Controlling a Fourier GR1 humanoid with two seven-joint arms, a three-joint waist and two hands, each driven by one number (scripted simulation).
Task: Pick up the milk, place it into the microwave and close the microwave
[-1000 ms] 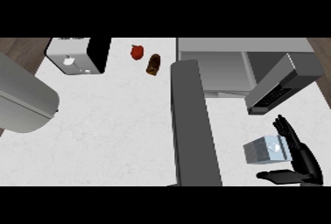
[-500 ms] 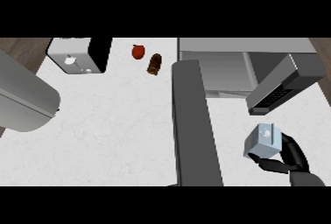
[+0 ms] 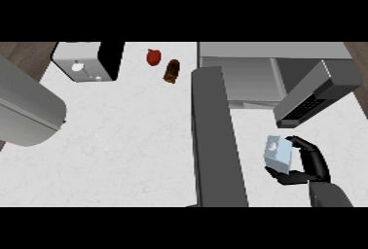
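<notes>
The microwave (image 3: 251, 78) stands up-view of the right hand (image 3: 307, 168), its open door (image 3: 215, 141) extending to the hand's left. The right hand has fingers and thumb curled round the milk (image 3: 278, 151), held above the counter (image 3: 122, 141) below the microwave's control panel (image 3: 309, 104).

A single head view looks steeply down on the white counter (image 3: 122, 141), the open microwave (image 3: 248, 80) ahead of the right hand's fingers (image 3: 310, 154), the toaster (image 3: 86, 61) far left of them.
</notes>
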